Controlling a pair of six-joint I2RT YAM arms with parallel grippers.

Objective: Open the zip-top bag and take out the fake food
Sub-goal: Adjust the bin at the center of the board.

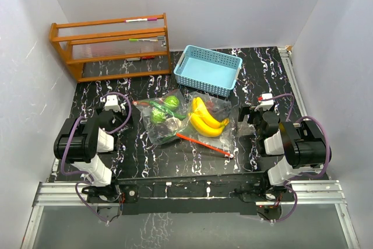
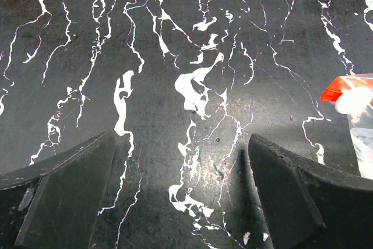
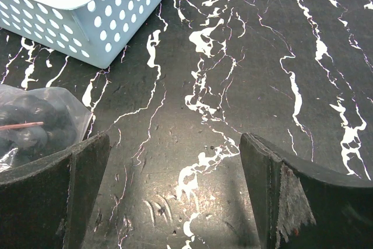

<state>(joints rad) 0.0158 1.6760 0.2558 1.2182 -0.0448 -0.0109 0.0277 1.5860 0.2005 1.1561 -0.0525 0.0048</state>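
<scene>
A clear zip-top bag (image 1: 175, 125) with a red zip strip (image 1: 204, 144) lies flat mid-table. Inside it is the fake food: yellow bananas (image 1: 205, 118), round green fruits (image 1: 165, 109) and a dark piece. My left gripper (image 1: 115, 105) hangs open left of the bag, over bare marble (image 2: 180, 144). In the left wrist view the bag's red corner (image 2: 341, 88) shows at the right edge. My right gripper (image 1: 256, 111) hangs open right of the bag, nothing between its fingers (image 3: 175, 196). A bag edge with dark food (image 3: 35, 123) shows at the left of the right wrist view.
A light-blue perforated basket (image 1: 208, 69) stands behind the bag; its corner (image 3: 87, 27) appears in the right wrist view. A wooden rack (image 1: 111, 45) sits at the back left. White walls enclose the black marble table (image 1: 262, 68).
</scene>
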